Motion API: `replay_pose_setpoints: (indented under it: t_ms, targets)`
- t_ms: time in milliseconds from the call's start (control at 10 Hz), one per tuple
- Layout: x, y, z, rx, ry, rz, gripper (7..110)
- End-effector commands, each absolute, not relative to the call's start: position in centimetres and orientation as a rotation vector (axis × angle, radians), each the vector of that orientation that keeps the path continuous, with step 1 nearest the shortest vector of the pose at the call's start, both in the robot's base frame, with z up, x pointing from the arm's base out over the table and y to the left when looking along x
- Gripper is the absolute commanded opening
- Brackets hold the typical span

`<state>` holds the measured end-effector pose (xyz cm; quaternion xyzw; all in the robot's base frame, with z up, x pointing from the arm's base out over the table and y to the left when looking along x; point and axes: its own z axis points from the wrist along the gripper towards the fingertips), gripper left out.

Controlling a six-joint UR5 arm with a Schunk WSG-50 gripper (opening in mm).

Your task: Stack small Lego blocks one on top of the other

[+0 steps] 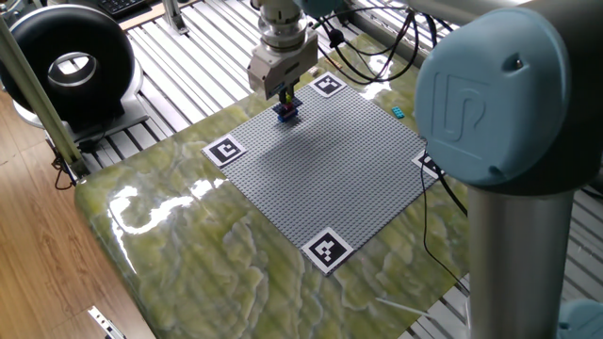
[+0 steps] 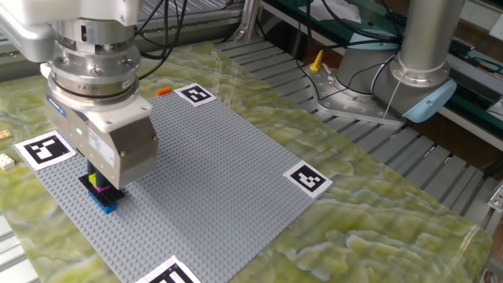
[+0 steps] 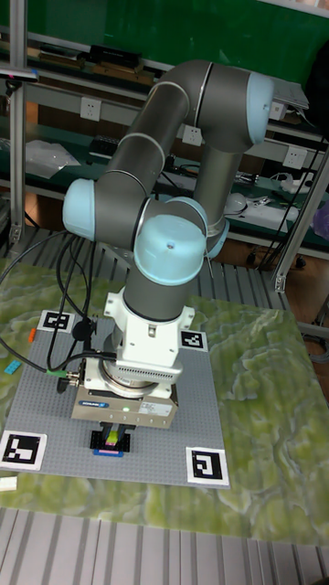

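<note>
A short stack of small Lego blocks (image 2: 101, 193) stands on the grey baseplate (image 2: 220, 173) near its left corner: dark blue at the bottom, magenta above it, yellow on top. The same stack (image 1: 287, 112) shows under the tool in one fixed view, and as a stack (image 3: 110, 442) in the tall view. My gripper (image 2: 96, 174) hangs straight over it, black fingers either side of the top block; its body hides most of them. The jaws are nearly shut on the yellow block. Gripper (image 1: 286, 95) and gripper (image 3: 111, 437) show the same pose.
Loose bricks lie off the plate: an orange one (image 2: 163, 92), a tan one (image 2: 6, 161), a cyan one (image 1: 399, 112). Black-and-white marker tags (image 2: 306, 178) sit at the plate's corners. The arm's base (image 2: 420, 79) stands at the far right, and a black ring-shaped device (image 1: 68, 66) at the back left.
</note>
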<state>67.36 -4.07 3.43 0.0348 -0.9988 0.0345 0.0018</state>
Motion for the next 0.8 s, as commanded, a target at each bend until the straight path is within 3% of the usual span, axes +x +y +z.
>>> replay_pose_setpoints:
  t_ms: [0,700]
  targets:
    - [67.38,-3.96,3.64,0.095,-3.139,0.085,7]
    - [68.29,-3.37,4.28,0.201,-3.239,-0.006,7]
